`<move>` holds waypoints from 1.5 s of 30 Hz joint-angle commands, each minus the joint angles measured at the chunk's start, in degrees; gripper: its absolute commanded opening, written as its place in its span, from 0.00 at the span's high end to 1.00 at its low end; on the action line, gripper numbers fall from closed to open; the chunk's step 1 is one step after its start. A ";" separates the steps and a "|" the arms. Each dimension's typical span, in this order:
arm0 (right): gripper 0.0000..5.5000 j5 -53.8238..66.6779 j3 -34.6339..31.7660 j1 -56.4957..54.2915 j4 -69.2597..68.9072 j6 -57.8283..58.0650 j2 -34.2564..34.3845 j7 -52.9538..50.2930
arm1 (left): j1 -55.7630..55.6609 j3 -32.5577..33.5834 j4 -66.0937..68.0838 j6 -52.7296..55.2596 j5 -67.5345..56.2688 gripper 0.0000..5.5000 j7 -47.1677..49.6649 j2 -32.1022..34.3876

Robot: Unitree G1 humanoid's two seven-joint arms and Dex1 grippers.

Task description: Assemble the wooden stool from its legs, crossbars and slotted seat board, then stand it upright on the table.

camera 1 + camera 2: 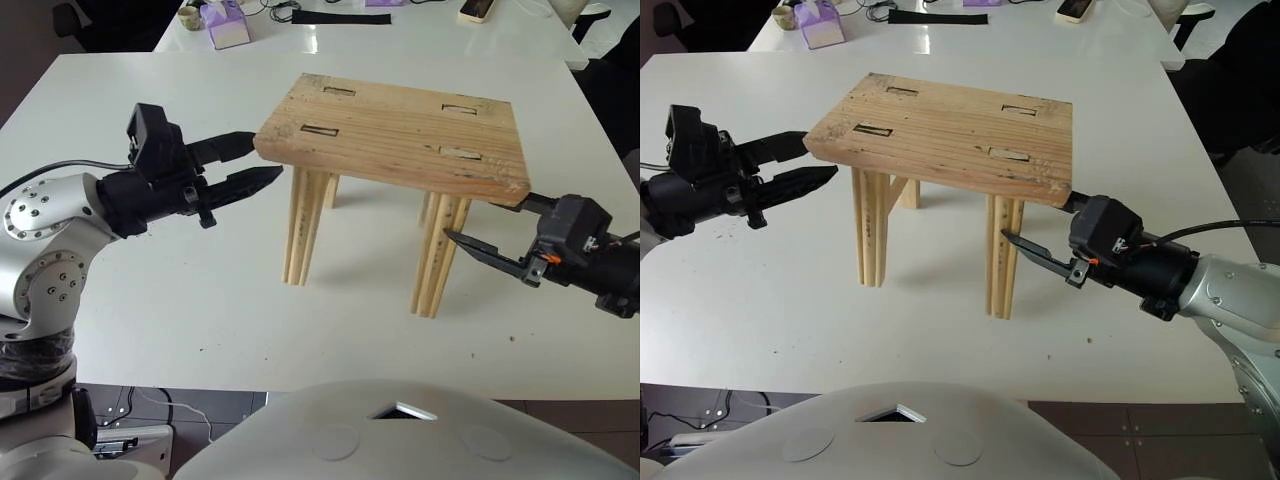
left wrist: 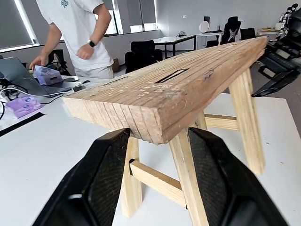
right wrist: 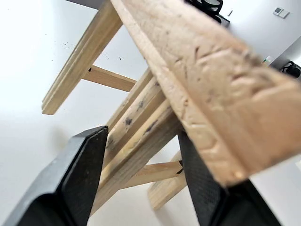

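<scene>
Left eye view: the stool point(image 1: 380, 150) stands upright near the middle of the table point(image 1: 130, 320), feet down.
Done: the seat point(image 1: 410, 115) sits on top and leg ends show in its slots point(image 1: 320, 130). The legs point(image 1: 303, 230) are in place, and the left wrist view shows a crossbar point(image 2: 157, 176) joining two of them.
Left to do: by my reading, little beyond letting go and backing off. I cannot tell how tight the joints are.
Left gripper point(image 1: 265, 155): jaws about half open, set around the seat's left near corner. I cannot tell whether it touches.
Right gripper point(image 1: 485, 222): jaws about half open, at the seat's right near corner, with one finger by the edge and the other under it beside a leg.
Around: a tissue box point(image 1: 228, 25) and a cup point(image 1: 189, 15) on the far table point(image 1: 400, 30), well apart from the stool.
In the way: only the fingers themselves. They sit close to seat and legs, so a careless pull-back could nudge the stool.
</scene>
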 commanded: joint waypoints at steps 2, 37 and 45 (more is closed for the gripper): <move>0.51 -11.29 3.41 4.10 3.41 -4.75 0.13 2.03 | 7.11 -2.61 0.86 -7.06 9.21 0.58 -5.82 0.11; 0.51 -40.52 16.78 -27.86 86.06 -49.68 45.26 -37.85 | -8.28 -10.90 63.76 -43.89 50.43 0.58 47.46 -40.35; 0.51 -40.94 16.02 -34.26 95.05 -53.51 44.69 -38.95 | -8.93 -11.56 66.00 -46.54 51.17 0.58 48.04 -42.69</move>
